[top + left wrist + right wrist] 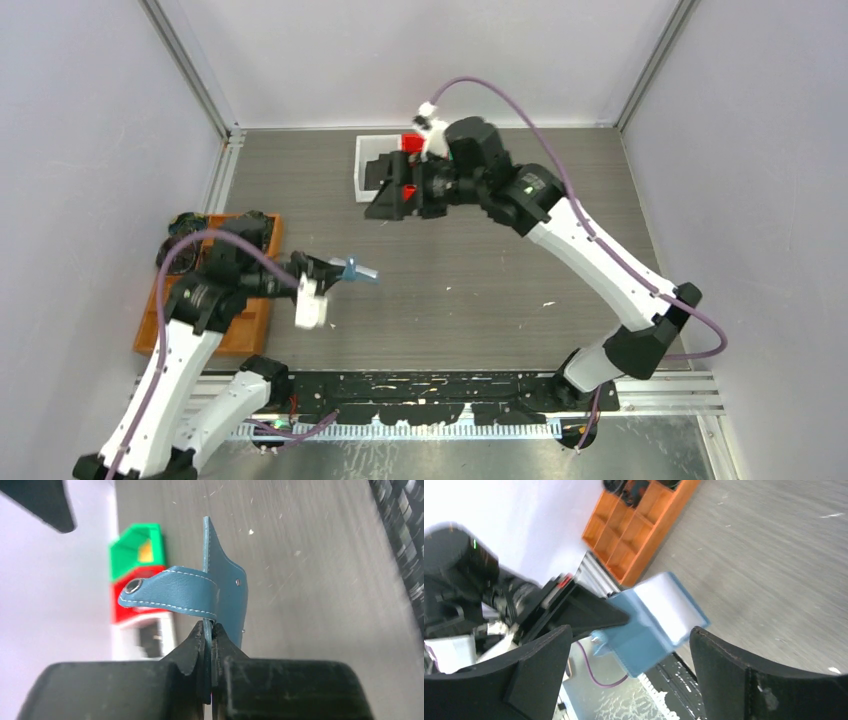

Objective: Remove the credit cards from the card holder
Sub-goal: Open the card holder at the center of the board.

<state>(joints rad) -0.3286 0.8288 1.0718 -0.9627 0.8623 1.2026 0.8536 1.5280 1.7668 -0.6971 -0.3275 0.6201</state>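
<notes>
Left tool (210, 632) on stitched card holder (226, 596)

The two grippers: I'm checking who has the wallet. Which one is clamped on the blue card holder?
The left gripper, pinched shut on the edge of the card holder; the right gripper stands wide open, well apart from it.

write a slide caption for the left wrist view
Left end effector grips the card holder by its edge, snap tab curled over; green bin and red bin behind.
</notes>
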